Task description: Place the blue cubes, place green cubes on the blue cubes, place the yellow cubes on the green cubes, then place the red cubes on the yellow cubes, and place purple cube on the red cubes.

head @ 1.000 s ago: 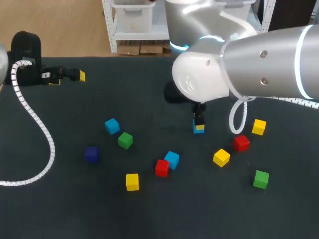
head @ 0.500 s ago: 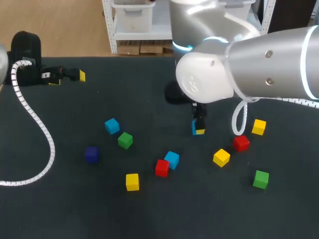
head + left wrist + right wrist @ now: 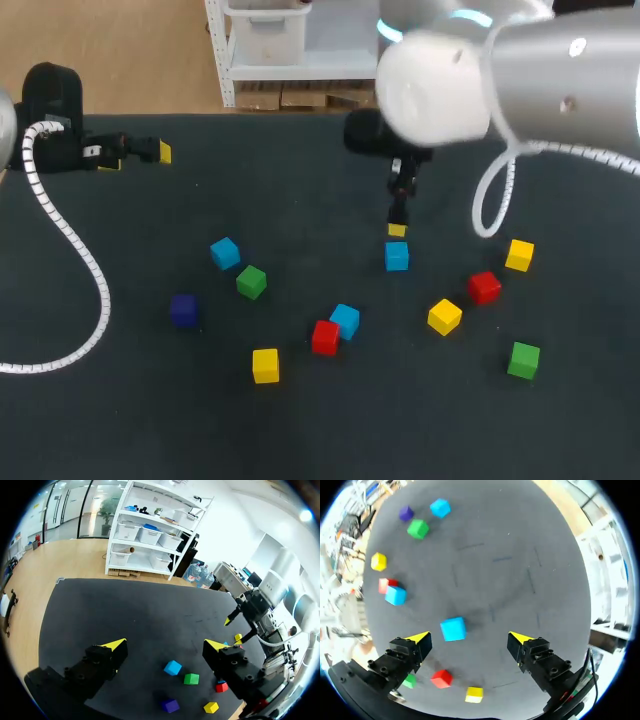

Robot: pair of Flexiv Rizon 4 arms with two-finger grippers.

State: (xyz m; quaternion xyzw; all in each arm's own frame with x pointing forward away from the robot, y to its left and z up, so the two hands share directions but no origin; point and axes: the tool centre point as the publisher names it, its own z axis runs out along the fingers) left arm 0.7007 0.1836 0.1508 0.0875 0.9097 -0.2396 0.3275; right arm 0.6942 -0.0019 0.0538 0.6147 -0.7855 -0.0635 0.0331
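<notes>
R gripper (image 3: 397, 229) lifted off blue cube (image 3: 397, 257), jaws apart.

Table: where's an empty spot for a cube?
Bare room: the near edge in front of the yellow cube and green cube, and the far strip beside the left gripper. Crowded: the middle, most around the red cube and blue cube.
</notes>
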